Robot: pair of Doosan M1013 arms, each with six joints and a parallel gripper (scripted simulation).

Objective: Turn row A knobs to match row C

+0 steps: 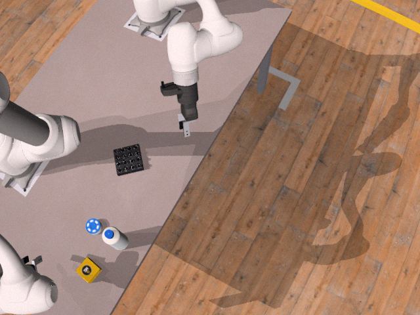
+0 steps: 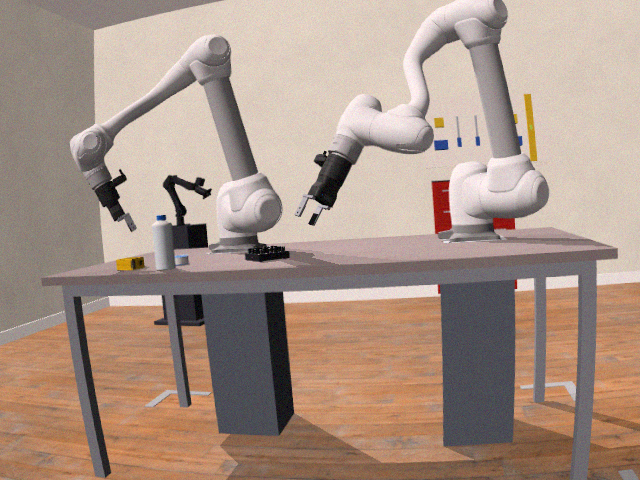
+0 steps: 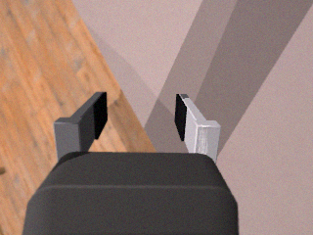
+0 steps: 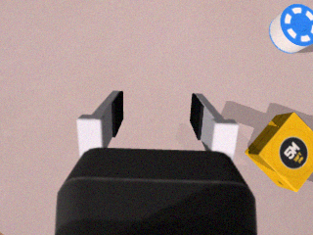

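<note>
The black knob box [image 1: 128, 159] [image 2: 267, 254] lies on the table with several small knobs in rows on top. Its knob marks, row letters and socket are too small to make out, and it is in neither wrist view. My left gripper [image 1: 184, 128] [image 2: 306, 216] [image 3: 141, 107] is open and empty, above the table, up and to the right of the box in the top view. My right gripper [image 1: 32, 260] [image 2: 130, 224] [image 4: 156, 106] is open and empty, fairly low above the table beyond the bottle and far from the box.
A yellow box [image 1: 88, 270] [image 2: 129, 264] [image 4: 289, 153] lies near my right gripper. A white bottle with a blue cap [image 1: 115, 239] [image 2: 163, 245] stands beside a low blue-and-white round container [image 1: 93, 226] [image 2: 181, 259] [image 4: 291, 30], between the yellow box and the knob box. The table edge runs below my left gripper.
</note>
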